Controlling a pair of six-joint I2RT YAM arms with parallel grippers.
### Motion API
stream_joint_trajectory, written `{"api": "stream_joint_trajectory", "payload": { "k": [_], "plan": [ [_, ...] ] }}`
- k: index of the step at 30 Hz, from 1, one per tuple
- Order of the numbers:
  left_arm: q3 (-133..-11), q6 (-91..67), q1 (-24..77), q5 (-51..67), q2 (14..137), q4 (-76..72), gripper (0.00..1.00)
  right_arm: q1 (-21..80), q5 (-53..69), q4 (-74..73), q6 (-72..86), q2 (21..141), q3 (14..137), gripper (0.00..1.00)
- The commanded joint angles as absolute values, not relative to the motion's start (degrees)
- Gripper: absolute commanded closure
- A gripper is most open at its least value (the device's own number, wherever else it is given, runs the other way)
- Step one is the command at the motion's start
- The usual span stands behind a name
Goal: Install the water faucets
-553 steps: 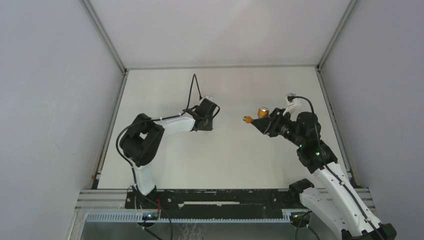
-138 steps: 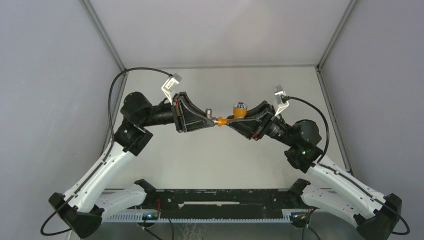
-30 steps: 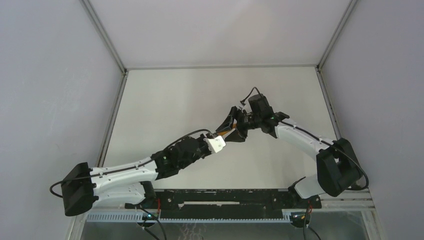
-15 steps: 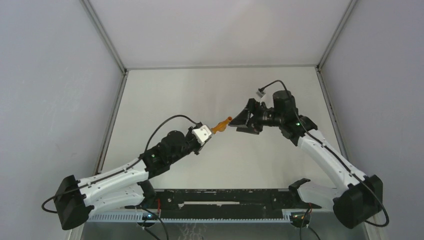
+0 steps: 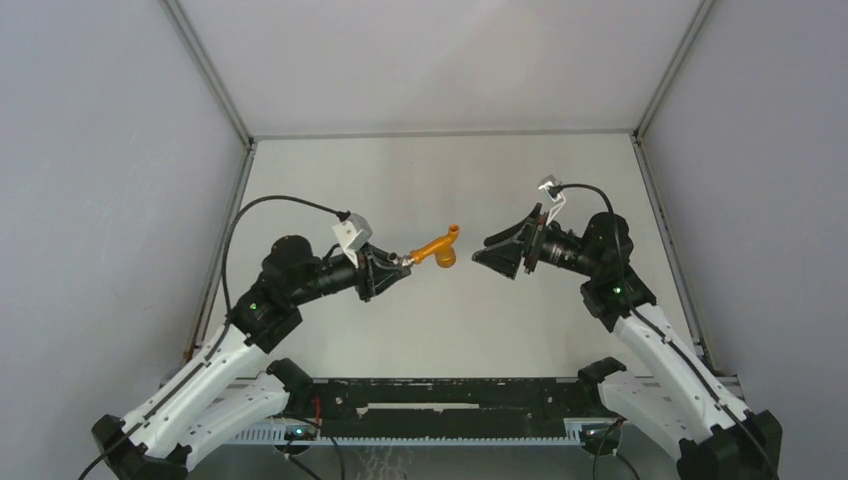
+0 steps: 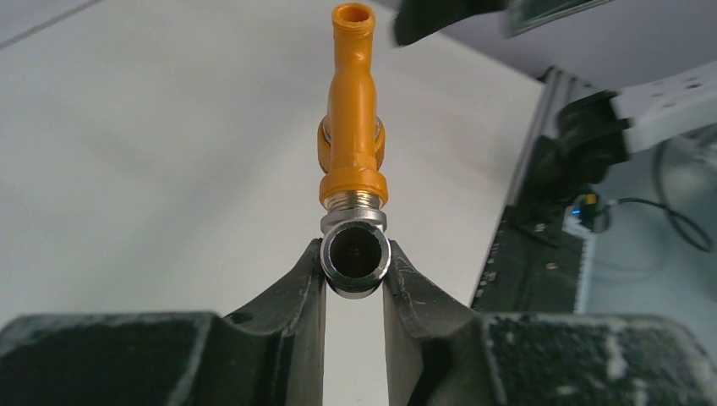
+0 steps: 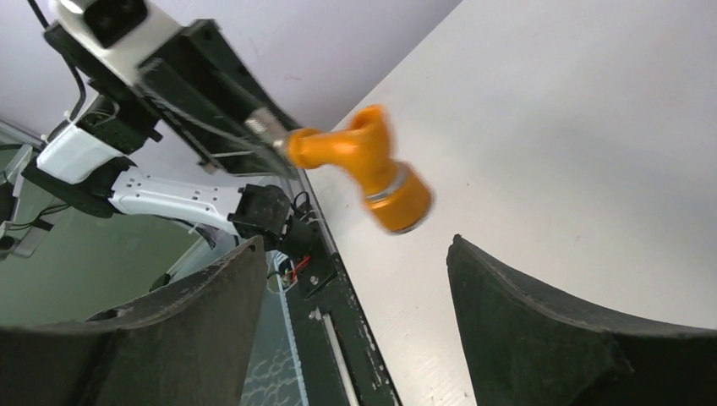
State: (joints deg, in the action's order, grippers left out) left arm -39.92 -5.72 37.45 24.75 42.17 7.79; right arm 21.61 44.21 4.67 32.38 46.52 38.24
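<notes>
At the near edge a black rail (image 5: 430, 410) carries both arm bases. From it the left arm (image 5: 210, 375) rises on the left and the right arm (image 5: 665, 350) on the right. They lean in toward each other over the middle of the pale surface (image 5: 400, 180).

The left jaws are clamped on the grey metal fitting (image 6: 355, 254). In the left wrist view its round, hollow end sits pinched between the two dark fingers (image 6: 287, 304), one pressed against each side. The orange tap body (image 6: 353, 127) is joined to that fitting and sticks straight out beyond the fingertips. From above it points right and a little toward the far side, held out over the centre of the surface. A white camera bracket (image 5: 352, 236) sits on the left wrist, and a black cable (image 5: 270, 203) loops from it back to the arm.

Just right of the tap, the right jaws stand wide apart and hold nothing. Their mouth faces the tap with a clear gap between them. In the right wrist view the two dark fingers (image 7: 541, 330) frame the tap, which looks blurred there. A silvery ring shows near its round end, and a short branch turns off to one side.

Beyond both arms the surface runs to the far edge, with plain grey walls (image 5: 100, 150) on three sides.
</notes>
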Motion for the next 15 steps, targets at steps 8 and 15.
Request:
{"api": "stream_joint_trajectory", "payload": {
  "k": [8, 15],
  "plan": [
    [-49.7, -16.3, 34.6, 41.2, 43.6, 8.2, 1.00, 23.4, 57.0, 22.2, 34.5, 55.0, 43.2, 0.10],
    [-49.7, -17.2, 33.8, 42.4, 42.9, 7.0, 1.00, 30.5, 55.9, 18.1, 28.3, 57.6, 47.2, 0.10]
  ]
}}
